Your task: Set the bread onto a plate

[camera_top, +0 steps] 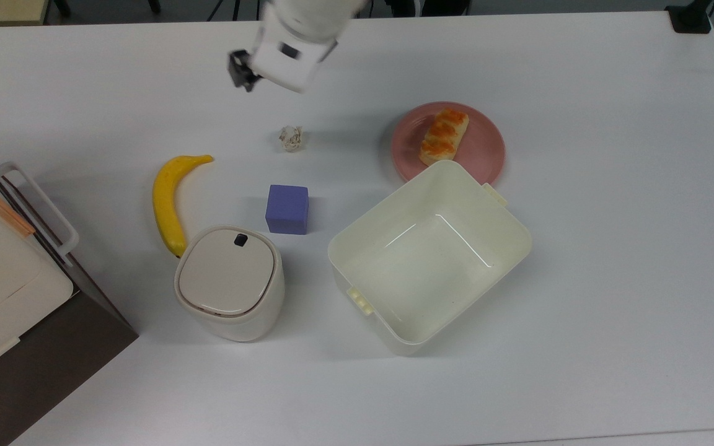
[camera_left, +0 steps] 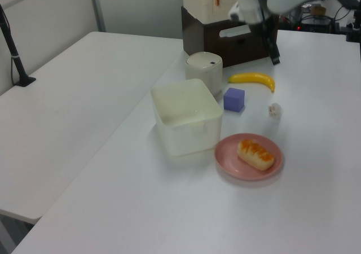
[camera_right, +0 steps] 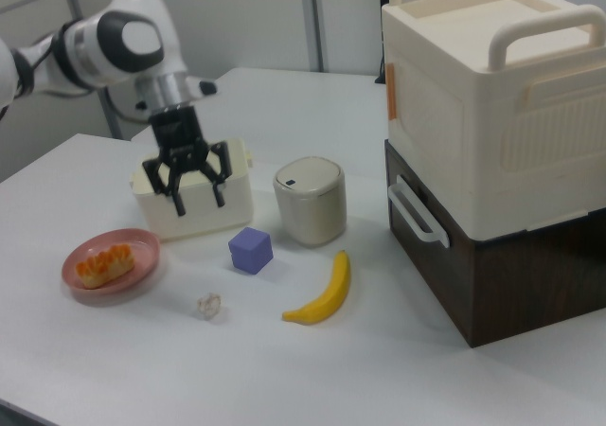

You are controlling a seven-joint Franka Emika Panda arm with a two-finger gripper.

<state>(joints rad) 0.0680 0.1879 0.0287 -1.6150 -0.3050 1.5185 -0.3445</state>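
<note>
The bread (camera_top: 444, 136), a small loaf with an orange-brown glazed top, lies on the pink plate (camera_top: 484, 148) and nothing touches it. It also shows in the left view as the bread (camera_left: 255, 154) on the plate (camera_left: 228, 153), and in the right view as the bread (camera_right: 103, 264) on the plate (camera_right: 138, 248). My gripper (camera_top: 242, 73) hangs high above the table, far off to the top view's left of the plate, beyond the paper ball. In the right view the gripper (camera_right: 197, 197) is open, its fingers spread with nothing between them. The left view has the gripper (camera_left: 274, 56) above the banana.
A crumpled paper ball (camera_top: 291, 139), a yellow banana (camera_top: 168, 201) and a purple cube (camera_top: 287, 209) lie mid-table. The big cream tub (camera_top: 338, 260) stands right beside the plate. A white lidded bin (camera_top: 230, 282) and a cream box on a dark cabinet (camera_top: 41, 347) occupy the top view's left.
</note>
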